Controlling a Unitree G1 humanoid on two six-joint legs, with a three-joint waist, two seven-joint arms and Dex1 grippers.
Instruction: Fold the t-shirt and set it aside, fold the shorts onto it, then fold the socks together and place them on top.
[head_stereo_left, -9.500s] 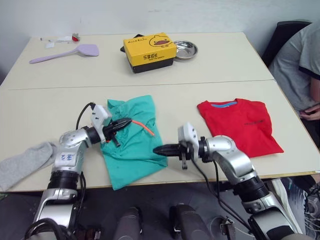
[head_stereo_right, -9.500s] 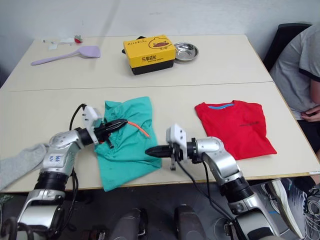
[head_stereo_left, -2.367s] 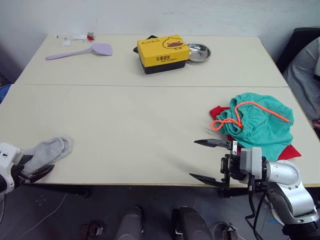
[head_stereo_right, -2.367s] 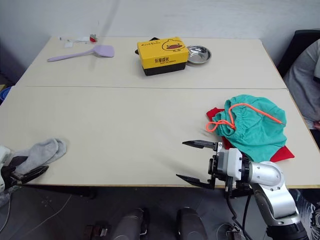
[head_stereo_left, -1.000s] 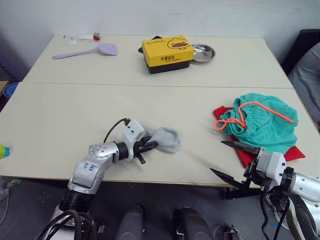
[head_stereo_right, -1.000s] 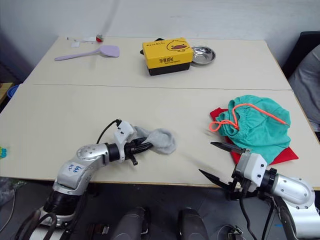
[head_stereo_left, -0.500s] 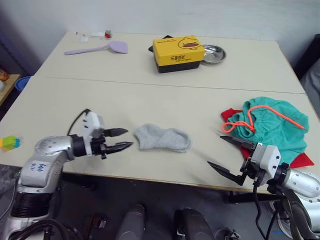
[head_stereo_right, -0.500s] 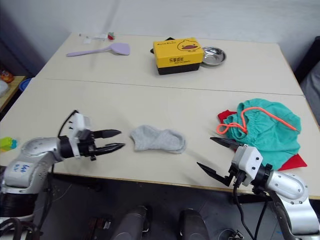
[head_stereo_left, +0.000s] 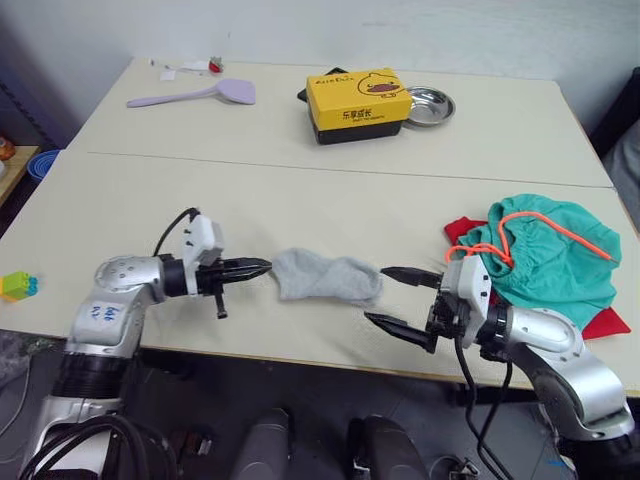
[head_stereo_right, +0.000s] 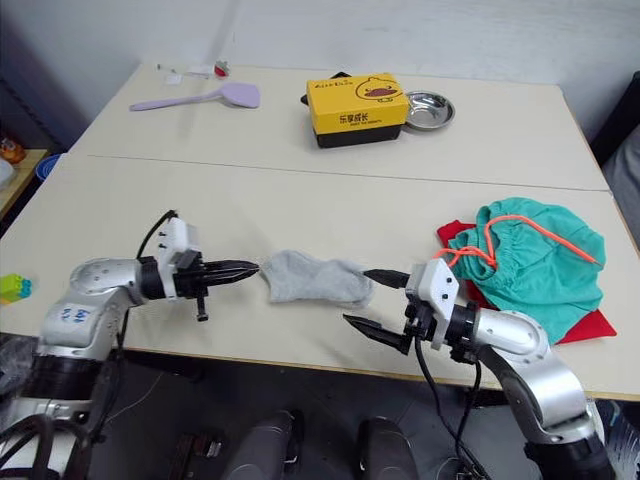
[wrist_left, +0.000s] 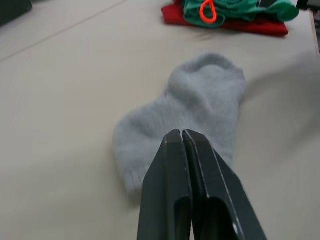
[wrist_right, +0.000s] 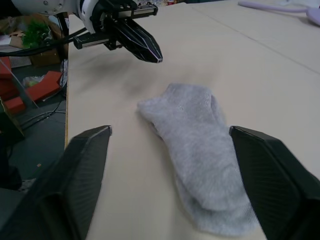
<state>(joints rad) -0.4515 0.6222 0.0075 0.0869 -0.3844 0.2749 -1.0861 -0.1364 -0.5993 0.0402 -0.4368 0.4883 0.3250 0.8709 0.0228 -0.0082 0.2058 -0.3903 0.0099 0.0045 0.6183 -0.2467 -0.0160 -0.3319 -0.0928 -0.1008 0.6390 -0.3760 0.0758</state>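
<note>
**Operator:** Right gripper (head_stereo_left: 393, 297) first: I see its two black fingers spread wide, one above the other in the head view, both tips pointing at the socks (head_stereo_left: 328, 277). Nothing is held between them. From my right wrist camera the socks lie flat in the open gap ahead of the fingers, apart from both.

**Second:** And the bigger things?

**Operator:** I've got two pale tables pushed together, and all the clothing is on the near table (head_stereo_left: 200, 200). On my right side, near the edge, the shorts (head_stereo_left: 545, 255) sit bunched on top of the t-shirt (head_stereo_left: 607, 322), which peeks out red beneath them. The orange drawstring (head_stereo_left: 478, 249) loops over the teal fabric.

**Second:** Left side?

**Operator:** Left gripper (head_stereo_left: 264, 266) has its fingers pressed together, empty, tip just beside the left end of the socks; I can't say whether it touches. The socks lie between my two grippers, near the front edge.

**Second:** Anything on the far table?

**Operator:** Yellow box (head_stereo_left: 358, 103), a metal bowl (head_stereo_left: 431, 105) beside it, and a lilac spatula (head_stereo_left: 195, 95) off to the left.
</note>
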